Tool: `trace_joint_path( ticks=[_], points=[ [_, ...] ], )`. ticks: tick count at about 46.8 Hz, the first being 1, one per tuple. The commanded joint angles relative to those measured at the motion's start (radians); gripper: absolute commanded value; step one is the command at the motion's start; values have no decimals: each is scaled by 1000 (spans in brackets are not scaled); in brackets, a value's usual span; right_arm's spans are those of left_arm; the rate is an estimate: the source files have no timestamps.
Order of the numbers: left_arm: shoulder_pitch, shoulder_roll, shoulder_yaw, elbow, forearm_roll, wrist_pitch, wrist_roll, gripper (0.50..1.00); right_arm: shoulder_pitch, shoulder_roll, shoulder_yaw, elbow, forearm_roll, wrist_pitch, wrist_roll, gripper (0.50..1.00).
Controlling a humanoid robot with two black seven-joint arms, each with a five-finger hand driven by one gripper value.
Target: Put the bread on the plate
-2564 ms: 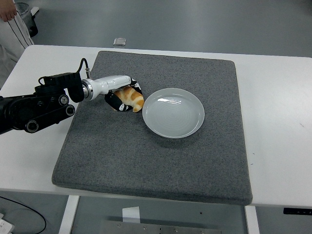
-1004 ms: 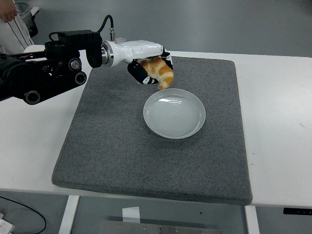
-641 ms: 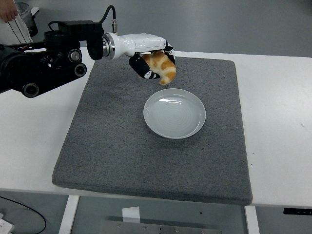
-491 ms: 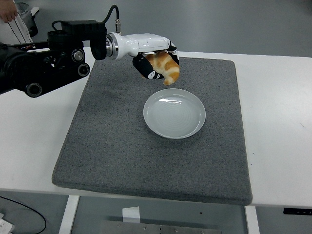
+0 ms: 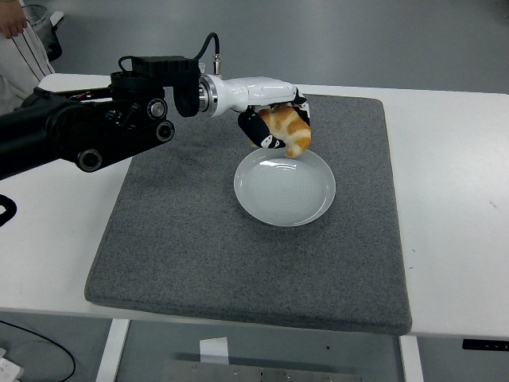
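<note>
Holding bread point(image 5: 290, 127) | L fingers point(image 5: 269, 140) clamped | above plate point(image 5: 284, 187) rim | mat point(image 5: 199, 239) under

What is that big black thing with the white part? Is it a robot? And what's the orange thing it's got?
Yes, it's a robot. The picture comes from a camera up high on the robot, looking down over its white table, a bit like seeing through its eyes. The long black thing coming in from the left is its left arm. The white part is the wrist, and at the end is the left hand with fingers, like yours. The orange thing is a piece of bread, and the hand is gripping it up in the air, just over the far edge of a white plate. The plate is empty and sits on a gray mat that covers the middle of the table. The robot's other arm isn't in the picture. In the top left corner you can see a bit of a person standing nearby.
</note>
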Motion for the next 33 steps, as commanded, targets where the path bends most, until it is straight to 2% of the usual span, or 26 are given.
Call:
trace_joint_path(
  ticks=[1,12,26,31,33],
  points=[
    [19,-25,1,17,6,3,0,500,0,0,-1,0,0,0,0,932],
    [66,-80,31,80,22,11,1,500,0,0,-1,0,0,0,0,932],
    [101,-120,68,123,39,61,1,500,0,0,1,0,0,0,0,932],
    [114,-140,70,141,39,78,1,514,0,0,1,0,0,0,0,932],
    [115,-140,70,141,39,78,1,550,0,0,-1,0,0,0,0,932]
  ],
)
